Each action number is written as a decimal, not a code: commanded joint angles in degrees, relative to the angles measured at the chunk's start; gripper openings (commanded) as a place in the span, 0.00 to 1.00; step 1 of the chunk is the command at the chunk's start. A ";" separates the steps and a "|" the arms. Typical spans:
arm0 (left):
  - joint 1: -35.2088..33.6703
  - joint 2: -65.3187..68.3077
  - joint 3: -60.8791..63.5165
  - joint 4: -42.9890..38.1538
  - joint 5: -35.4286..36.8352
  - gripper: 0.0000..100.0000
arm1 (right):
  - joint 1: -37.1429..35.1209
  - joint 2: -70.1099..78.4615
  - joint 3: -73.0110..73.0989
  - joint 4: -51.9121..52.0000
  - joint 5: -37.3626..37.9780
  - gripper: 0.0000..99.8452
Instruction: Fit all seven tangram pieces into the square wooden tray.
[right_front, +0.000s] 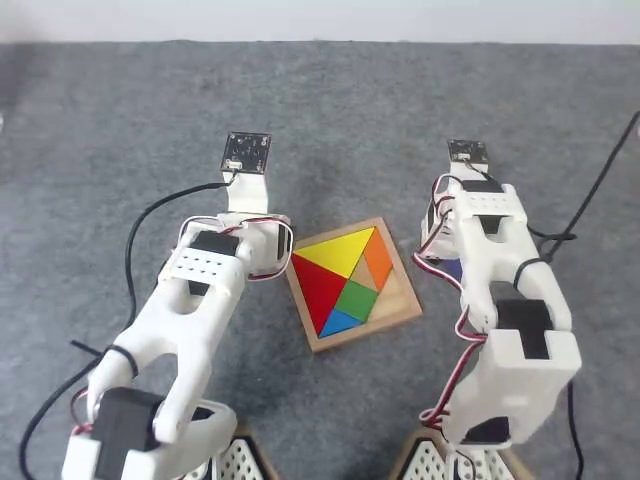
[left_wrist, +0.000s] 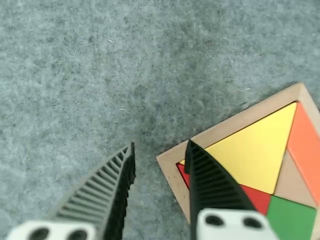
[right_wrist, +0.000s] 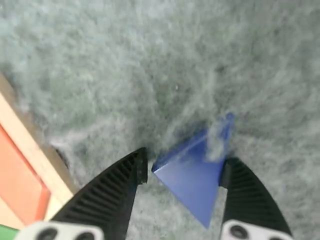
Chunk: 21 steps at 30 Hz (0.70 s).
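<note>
The square wooden tray (right_front: 402, 310) lies mid-table and holds yellow (right_front: 340, 252), red (right_front: 318, 287), orange (right_front: 378, 258), green (right_front: 356, 298) and light blue (right_front: 338, 322) pieces around a small tan patch. A dark blue triangle (right_wrist: 192, 175) lies flat on the carpet just right of the tray, peeking out under the right arm (right_front: 452, 268). My right gripper (right_wrist: 184, 167) is open and low, with one finger on each side of that triangle. My left gripper (left_wrist: 160, 150) is open at the tray's left corner (left_wrist: 170, 162), one finger (left_wrist: 210, 190) over the rim, the other over the carpet.
Grey carpet covers the table on all sides. Black cables run by each arm, one at the left (right_front: 140, 240) and one at the far right (right_front: 600, 190). The tray's rim (right_wrist: 30, 145) sits close beside the right gripper.
</note>
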<state>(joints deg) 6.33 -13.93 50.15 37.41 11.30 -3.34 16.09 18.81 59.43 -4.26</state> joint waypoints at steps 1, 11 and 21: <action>0.35 -2.29 -0.22 -0.88 -0.62 0.16 | 0.75 0.31 -2.29 0.57 -0.44 0.23; 0.35 -2.29 -0.22 -0.88 -0.62 0.16 | 0.84 0.75 -2.37 0.48 -0.26 0.11; 0.35 -2.29 -0.22 -0.97 -0.62 0.16 | 2.68 -0.57 -3.34 2.42 2.02 0.13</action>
<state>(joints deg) 6.33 -13.93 50.15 37.41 11.30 -0.88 16.09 18.46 60.22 -4.18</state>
